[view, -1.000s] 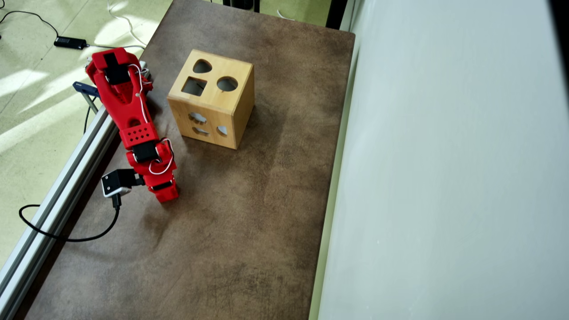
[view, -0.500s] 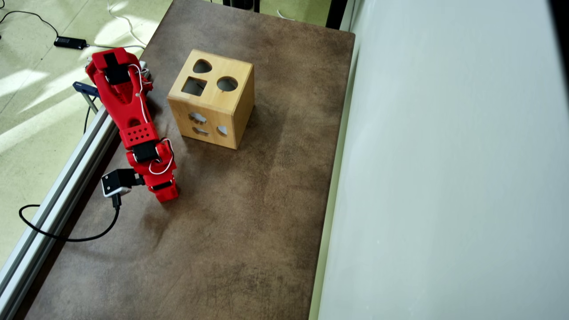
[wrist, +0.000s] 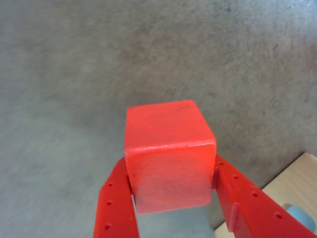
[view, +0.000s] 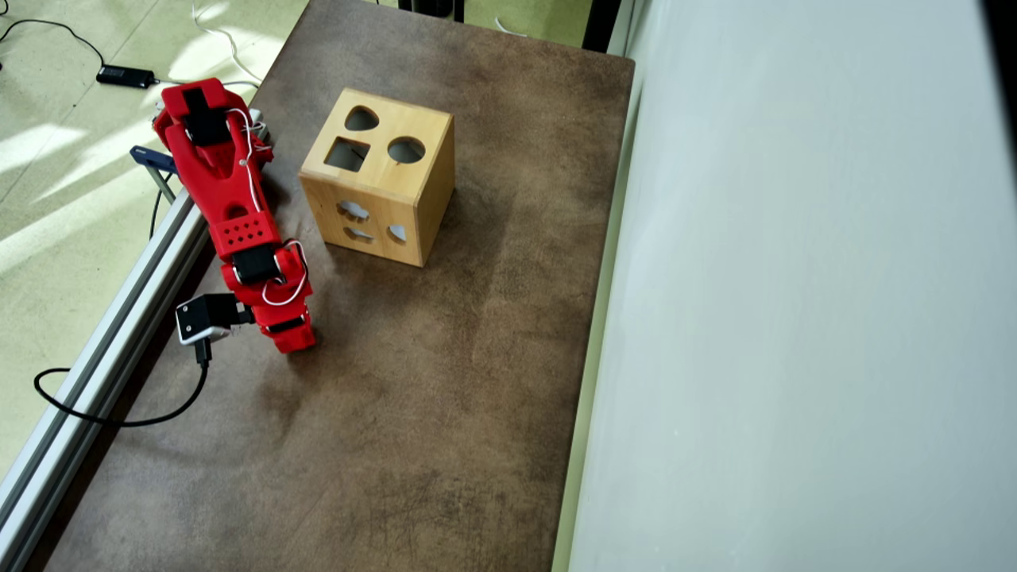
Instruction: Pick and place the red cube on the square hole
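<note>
Pincer [wrist: 173,198] around red cube [wrist: 170,148]

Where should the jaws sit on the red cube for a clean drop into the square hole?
On two opposite flat side faces, as now: the wrist view shows the red cube between the jaws of the gripper, its upper part protruding free. Flat parallel sides suit a pinch; the free end can probably enter the square hole from above.

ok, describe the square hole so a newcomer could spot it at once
On the brown table stands a light wooden box, beside the red arm. Its top face has three dark cut-outs; the square hole is the one nearest the arm in the overhead view. It alone has straight sides and corners; the others are round and teardrop-shaped.
</note>
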Tool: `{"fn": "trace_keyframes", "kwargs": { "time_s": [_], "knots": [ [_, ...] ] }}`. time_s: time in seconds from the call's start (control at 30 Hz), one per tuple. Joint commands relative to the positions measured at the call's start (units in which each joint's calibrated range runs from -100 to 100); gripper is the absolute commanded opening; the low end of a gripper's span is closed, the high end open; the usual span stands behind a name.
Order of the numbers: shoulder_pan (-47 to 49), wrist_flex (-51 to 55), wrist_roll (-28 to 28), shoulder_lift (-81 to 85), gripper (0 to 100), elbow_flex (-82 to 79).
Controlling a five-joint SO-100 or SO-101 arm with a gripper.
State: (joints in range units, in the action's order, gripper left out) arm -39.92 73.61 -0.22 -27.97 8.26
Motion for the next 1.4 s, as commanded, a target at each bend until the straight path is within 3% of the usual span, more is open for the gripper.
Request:
{"fn": "trace_keyframes", "kwargs": {
  "time_s": [0.0, 0.27, 1.37],
  "knots": [
    [-0.12, 0.58, 0.00, 9.58, 1, 2.02],
    [-0.12, 7.33, -0.05, 16.97, 1, 2.11],
    [0.92, 12.64, 0.00, 42.62, 1, 2.20]
  ]
}}
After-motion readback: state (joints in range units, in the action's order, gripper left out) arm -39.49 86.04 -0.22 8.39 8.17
